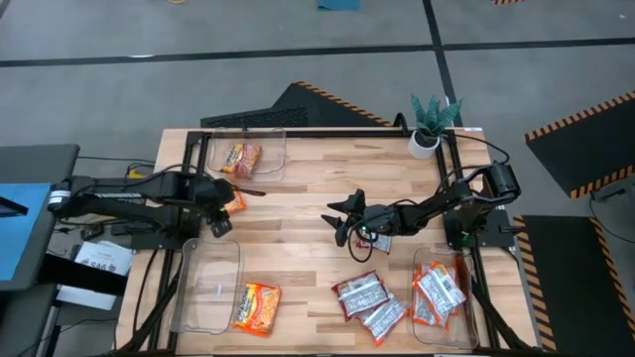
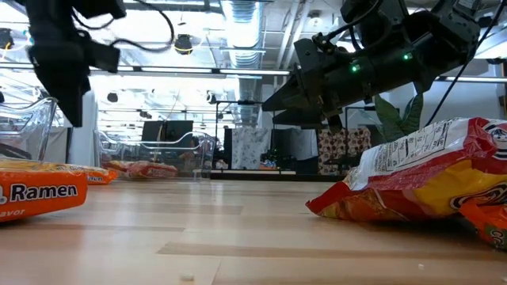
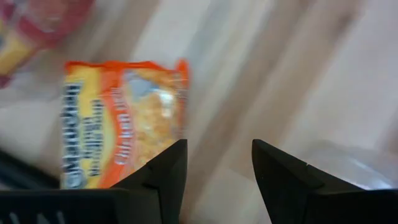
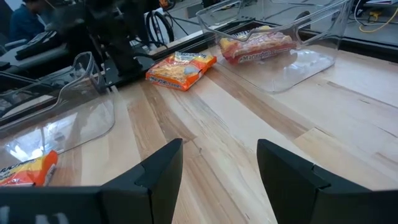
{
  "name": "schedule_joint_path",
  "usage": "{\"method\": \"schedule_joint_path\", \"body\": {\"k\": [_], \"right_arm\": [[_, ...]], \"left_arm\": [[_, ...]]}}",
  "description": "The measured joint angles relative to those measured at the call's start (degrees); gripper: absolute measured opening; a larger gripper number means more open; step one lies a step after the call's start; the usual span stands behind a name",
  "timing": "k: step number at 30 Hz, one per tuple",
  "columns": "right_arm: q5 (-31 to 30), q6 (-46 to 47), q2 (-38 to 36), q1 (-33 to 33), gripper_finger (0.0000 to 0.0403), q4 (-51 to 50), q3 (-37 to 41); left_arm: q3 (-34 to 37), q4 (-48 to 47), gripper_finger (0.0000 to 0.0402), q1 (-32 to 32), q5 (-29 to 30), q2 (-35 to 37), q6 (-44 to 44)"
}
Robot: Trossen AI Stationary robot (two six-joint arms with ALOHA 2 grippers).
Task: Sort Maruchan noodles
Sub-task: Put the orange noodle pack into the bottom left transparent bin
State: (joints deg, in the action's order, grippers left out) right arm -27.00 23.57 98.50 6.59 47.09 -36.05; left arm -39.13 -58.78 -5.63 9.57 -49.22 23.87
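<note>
The left arm (image 1: 129, 198) partly hides an orange packet (image 1: 234, 201) beside the left gripper (image 1: 220, 216), jaws open. Right gripper (image 1: 342, 220) hangs mid-table, jaws open. Far bin (image 1: 268, 134) holds one packet (image 1: 241, 157); right bin (image 1: 422, 327) holds silver packets (image 1: 437, 294).

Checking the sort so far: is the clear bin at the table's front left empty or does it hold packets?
Empty: the front-left clear bin shows only bare wood through it. An orange ramen packet lies just outside its right wall.

Wooden worktop (image 1: 308, 238) carries three clear bins (image 1: 210, 288), loose ramen packets (image 1: 258, 305), silver packets (image 1: 369, 302), potted plant (image 1: 430, 127).
</note>
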Motion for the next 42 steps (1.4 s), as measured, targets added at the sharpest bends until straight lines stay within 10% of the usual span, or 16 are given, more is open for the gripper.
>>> {"method": "schedule_joint_path", "body": {"k": [13,42], "right_arm": [[0.0,0.0,0.0,0.0,0.0228,0.0,0.0],[0.0,0.0,0.0,0.0,0.0228,-0.7,0.0]], "left_arm": [[0.0,5.7,0.0167,-4.8,5.2,-20.1,-4.5],[1.2,9.6,0.0167,-9.5,8.9,-33.3,-2.5]]}}
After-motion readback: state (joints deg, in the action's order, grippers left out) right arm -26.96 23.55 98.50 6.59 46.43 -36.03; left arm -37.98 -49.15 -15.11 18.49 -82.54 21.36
